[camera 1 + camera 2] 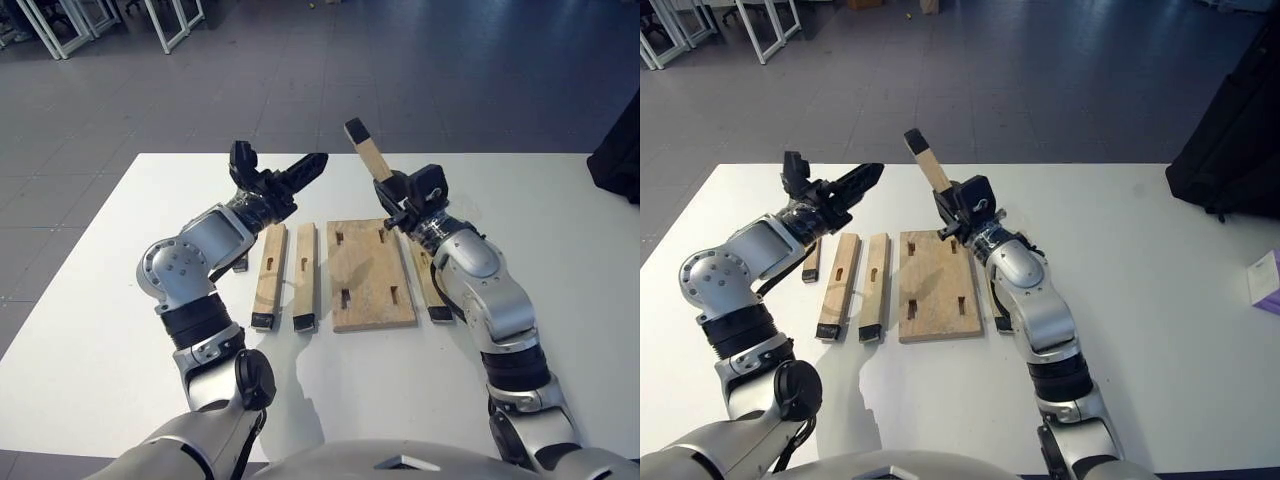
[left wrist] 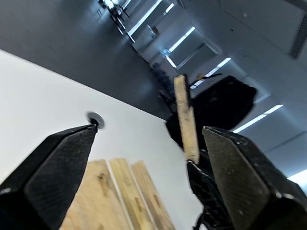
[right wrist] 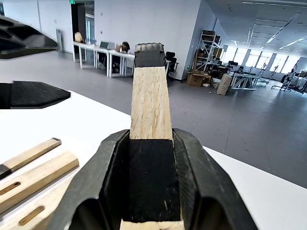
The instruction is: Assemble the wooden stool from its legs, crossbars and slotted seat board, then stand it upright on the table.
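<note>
Clamping wooden crossbar [image 1: 372,155], right jaws above seat board [image 1: 365,272]; left jaws spread, empty.

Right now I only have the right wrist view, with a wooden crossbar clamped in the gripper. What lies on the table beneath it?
Observer: The slotted seat board lies flat below the right gripper, with four slots showing.
Operator: Is any part to its right?
Observer: Two wooden pieces lie to the board's right.
Operator: How does the crossbar sit overall?
Observer: The crossbar tilts up and away from the robot, leaning toward its left, with a black cap on the top end.
</note>
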Robot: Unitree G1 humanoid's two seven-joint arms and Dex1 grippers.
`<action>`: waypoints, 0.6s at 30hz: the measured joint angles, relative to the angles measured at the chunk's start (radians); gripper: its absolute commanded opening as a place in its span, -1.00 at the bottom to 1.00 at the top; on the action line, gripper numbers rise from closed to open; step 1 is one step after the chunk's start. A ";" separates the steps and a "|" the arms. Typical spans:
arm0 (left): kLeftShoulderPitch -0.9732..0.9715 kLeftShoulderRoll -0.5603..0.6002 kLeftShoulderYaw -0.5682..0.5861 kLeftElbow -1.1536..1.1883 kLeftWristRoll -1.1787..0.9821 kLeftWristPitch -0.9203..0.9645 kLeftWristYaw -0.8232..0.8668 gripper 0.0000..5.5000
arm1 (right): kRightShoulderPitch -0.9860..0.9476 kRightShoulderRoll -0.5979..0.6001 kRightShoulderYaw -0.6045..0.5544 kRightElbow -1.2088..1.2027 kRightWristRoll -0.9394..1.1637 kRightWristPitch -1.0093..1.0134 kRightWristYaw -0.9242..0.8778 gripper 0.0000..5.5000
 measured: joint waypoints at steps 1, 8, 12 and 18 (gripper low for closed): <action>-0.001 0.000 0.002 0.015 -0.011 0.005 -0.001 0.48 | 0.000 0.006 0.005 -0.009 -0.001 0.009 -0.004 -0.54; -0.024 0.013 0.006 0.081 -0.086 0.008 0.012 0.48 | 0.024 0.060 0.080 -0.078 -0.001 0.077 -0.007 -0.54; -0.024 0.024 0.015 0.081 -0.121 -0.007 0.029 0.42 | 0.052 0.073 0.148 -0.102 0.000 0.091 0.010 -0.54; -0.020 0.045 -0.007 0.080 -0.165 0.005 0.032 0.03 | 0.059 0.073 0.150 -0.110 -0.002 0.107 0.009 -0.54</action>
